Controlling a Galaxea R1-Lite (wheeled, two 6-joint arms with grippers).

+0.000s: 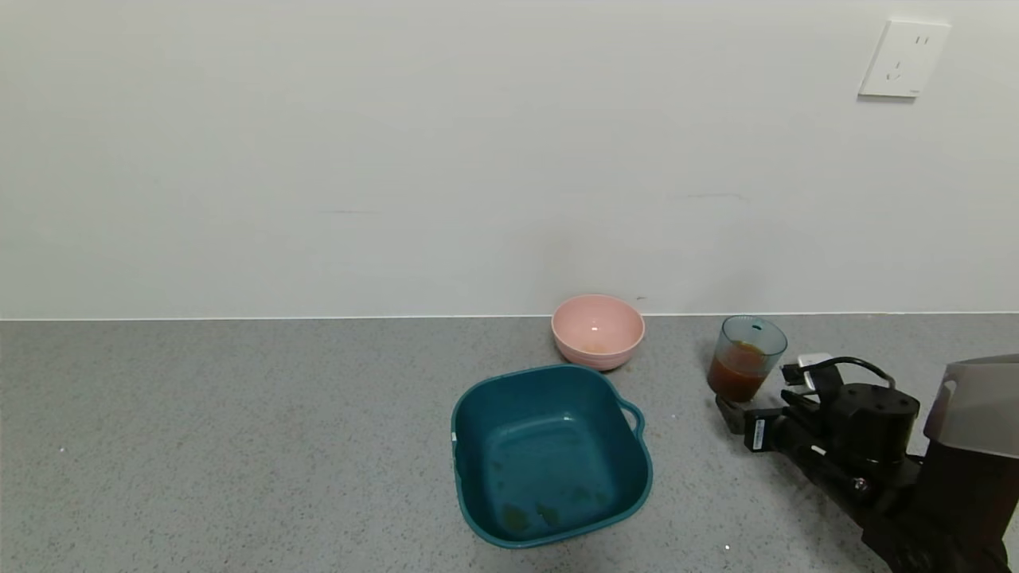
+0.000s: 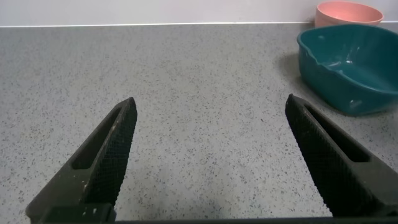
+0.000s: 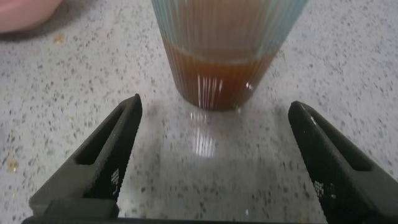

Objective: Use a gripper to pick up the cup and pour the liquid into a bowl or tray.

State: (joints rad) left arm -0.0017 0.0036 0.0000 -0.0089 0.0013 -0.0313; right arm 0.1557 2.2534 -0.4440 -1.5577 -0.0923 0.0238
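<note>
You are on the approach: the right pincer [image 3: 211, 155] gapes wide, empty, just short of the cup [image 1: 745, 358]; next, ease forward and close.

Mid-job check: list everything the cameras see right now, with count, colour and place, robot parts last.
cup: one, pale blue-green, counter's right, upright, near the wall
liquid: reddish-brown, filling the cup's lower part
bowl: one, pink, by the wall, left of the cup
tub: one, teal, in front of the bowl
outlet: one, white, wall, upper right
counter: grey speckled
right hand: black, open, just short of the cup
left hand: black, open, over bare counter
</note>
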